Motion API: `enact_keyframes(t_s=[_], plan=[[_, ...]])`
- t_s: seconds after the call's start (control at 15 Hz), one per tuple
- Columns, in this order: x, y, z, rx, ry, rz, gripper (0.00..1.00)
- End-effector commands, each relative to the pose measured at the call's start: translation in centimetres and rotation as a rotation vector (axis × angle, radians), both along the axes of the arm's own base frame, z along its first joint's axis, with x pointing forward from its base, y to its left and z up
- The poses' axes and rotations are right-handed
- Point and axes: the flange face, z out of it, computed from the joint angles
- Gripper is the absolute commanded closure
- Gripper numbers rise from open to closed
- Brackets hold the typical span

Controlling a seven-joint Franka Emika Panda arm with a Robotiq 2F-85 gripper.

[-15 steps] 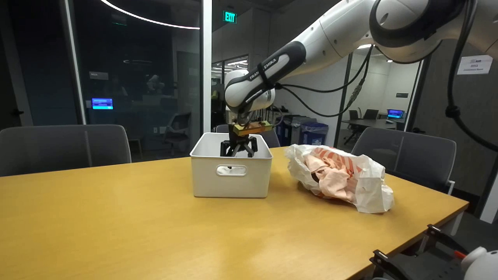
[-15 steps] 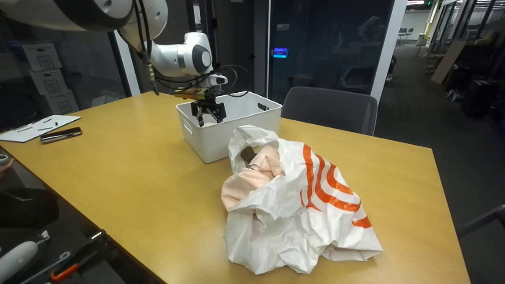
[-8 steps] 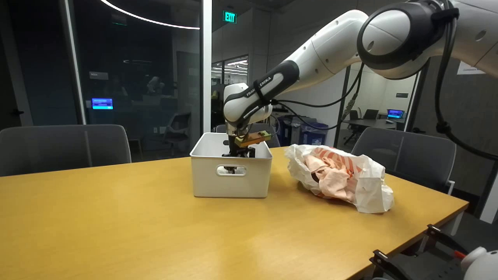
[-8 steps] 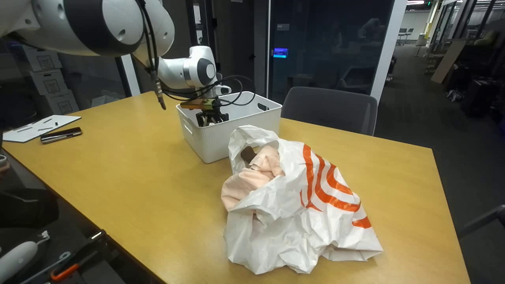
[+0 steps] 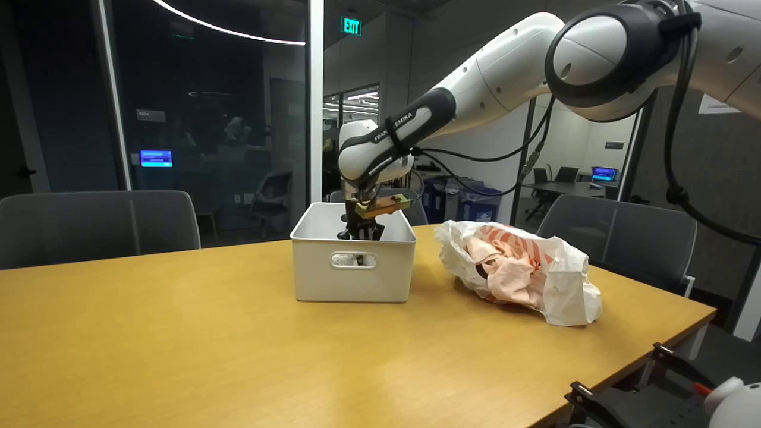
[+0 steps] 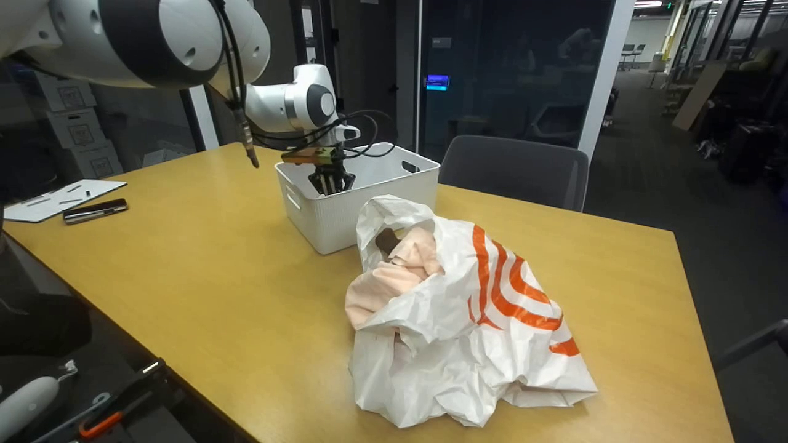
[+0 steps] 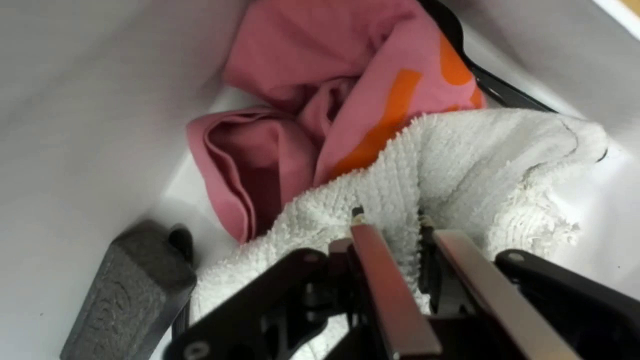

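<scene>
My gripper (image 7: 391,219) is down inside a white bin (image 5: 354,284), seen in both exterior views. Its fingers (image 7: 385,280) have come close together, with a raised fold of a white terry towel (image 7: 320,220) filling the narrow gap between them. Above the towel in the wrist view lies a crumpled pink cloth (image 7: 295,45) with orange print. To the left rests a dark blocky object (image 7: 130,295), and a thin black utensil (image 7: 510,92) runs out from under the cloths on the right. The bin wall hides the fingertips in an exterior view (image 6: 332,184).
Beside the bin a white plastic bag (image 6: 462,363) with orange stripes lies on its side on the table (image 5: 208,333), peach cloth (image 6: 378,286) and something brown showing at its mouth. A white board (image 6: 55,198) and a dark slim object (image 6: 95,211) lie near the table's edge.
My gripper first went lower into the bin, then rose slightly. Its fingers drew from wide apart to close together on the towel, and white cloth now shows through the bin's handle hole.
</scene>
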Motion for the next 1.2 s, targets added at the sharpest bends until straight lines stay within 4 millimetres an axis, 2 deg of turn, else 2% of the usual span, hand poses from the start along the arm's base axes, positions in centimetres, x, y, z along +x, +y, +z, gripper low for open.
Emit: enact_keyframes(t_s=[0.0,0.27,0.47,0.73,0.93,1.13], plan=[[0.0,0.9,4.5,-0.005,-0.069,-0.008,0.93],[-0.5,1.6,10.1,-0.011,-0.195,-0.048,0.94],[-1.7,1.4,14.5,-0.021,-0.318,-0.104,0.93],[-4.6,0.3,19.9,-0.049,-0.490,-0.222,0.93],[-7.6,-0.4,23.1,-0.080,-0.619,-0.310,0.93],[-11.3,-1.5,25.4,-0.099,-0.717,-0.421,0.93]])
